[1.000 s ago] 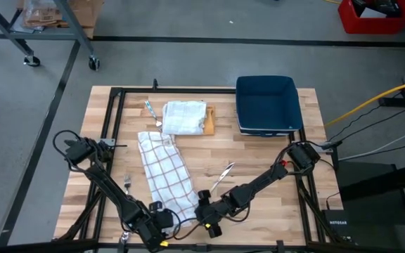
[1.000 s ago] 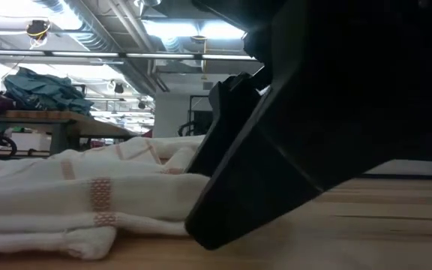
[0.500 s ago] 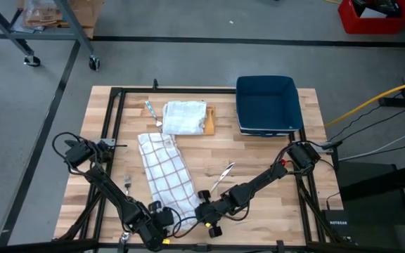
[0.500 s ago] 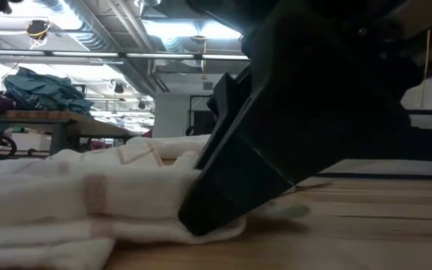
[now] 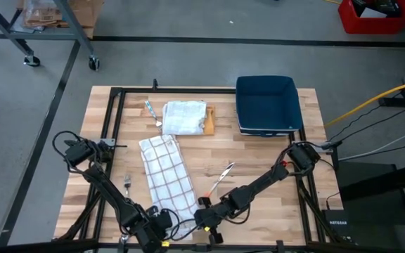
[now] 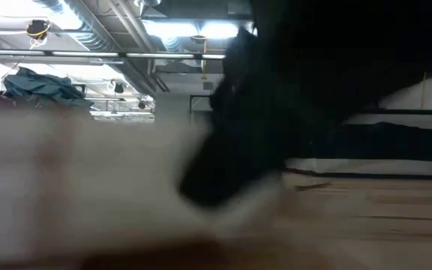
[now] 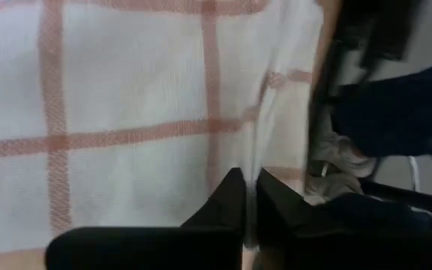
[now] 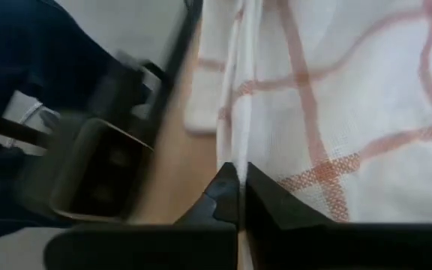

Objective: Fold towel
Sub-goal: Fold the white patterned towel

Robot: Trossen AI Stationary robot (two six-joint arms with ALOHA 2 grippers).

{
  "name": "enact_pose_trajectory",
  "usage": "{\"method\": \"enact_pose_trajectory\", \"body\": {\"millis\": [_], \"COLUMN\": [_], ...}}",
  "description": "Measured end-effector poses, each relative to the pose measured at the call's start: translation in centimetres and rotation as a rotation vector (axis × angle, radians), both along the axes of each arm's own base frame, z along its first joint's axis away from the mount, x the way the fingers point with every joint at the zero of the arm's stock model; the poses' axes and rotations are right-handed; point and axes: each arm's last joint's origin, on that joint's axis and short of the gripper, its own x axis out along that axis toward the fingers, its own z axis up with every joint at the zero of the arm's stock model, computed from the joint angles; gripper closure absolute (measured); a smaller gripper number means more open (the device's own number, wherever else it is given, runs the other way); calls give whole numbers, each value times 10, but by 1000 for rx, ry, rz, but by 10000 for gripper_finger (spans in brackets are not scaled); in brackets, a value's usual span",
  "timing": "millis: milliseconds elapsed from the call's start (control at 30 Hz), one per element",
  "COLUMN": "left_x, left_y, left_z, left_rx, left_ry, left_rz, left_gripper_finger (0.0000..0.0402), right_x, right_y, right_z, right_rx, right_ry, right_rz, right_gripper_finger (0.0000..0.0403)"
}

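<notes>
A white towel with red checks (image 5: 167,176) lies lengthwise on the wooden table (image 5: 259,161), its far end flat on the wood. My left gripper (image 5: 162,216) is shut on its near left corner. My right gripper (image 5: 201,218) is shut on its near right corner. In the left wrist view the shut gripper (image 7: 247,196) has checked cloth ahead of it, as does the right gripper (image 8: 240,187) in its own view. The low view shows blurred white cloth (image 6: 73,187) and a dark gripper close up. My left gripper pinches a hemmed edge of the towel (image 7: 255,161) between its two fingers at the near left corner, coming low from the table's near side. How many layers it has, I cannot tell. My right gripper pinches the towel's edge (image 8: 238,146) between its two fingers at the near right corner, also low from the near side. The cloth beyond both holds runs away over the table.
A folded white cloth on a wooden board (image 5: 185,117) lies beyond the towel, with a utensil (image 5: 150,109) beside it. A blue bin (image 5: 268,104) stands at the far right. A fork (image 5: 127,184) lies left of the towel, a knife (image 5: 222,174) right of it.
Both grippers have shut on the towel's near end, taking hold of its two corners. The right gripper has gone a little toward the near edge. The towel's near end has been drawn in narrower and the cloth has blurred in the low view; its far end stays on the table.
</notes>
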Motion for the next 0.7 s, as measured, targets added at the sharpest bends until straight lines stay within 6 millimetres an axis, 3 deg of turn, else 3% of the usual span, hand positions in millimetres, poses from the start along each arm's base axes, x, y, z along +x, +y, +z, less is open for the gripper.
{"method": "enact_pose_trajectory", "body": {"millis": [167,367,700], "left_x": [4,8,6], "left_y": [-8,-13,-6], "left_z": [13,27,53], "left_rx": [-30,-34,195], "left_ry": [-30,-67,-8], "left_rz": [-12,-32,-34], "left_gripper_finger": [398,399,400], "right_x": [13,22,26], "right_y": [12,11,0], "right_z": [37,76,81], "right_rx": [-42,-210,-320], "right_ry": [-47,-85,-76], "right_rz": [42,40,-16], "right_gripper_finger": [387,397,390]}}
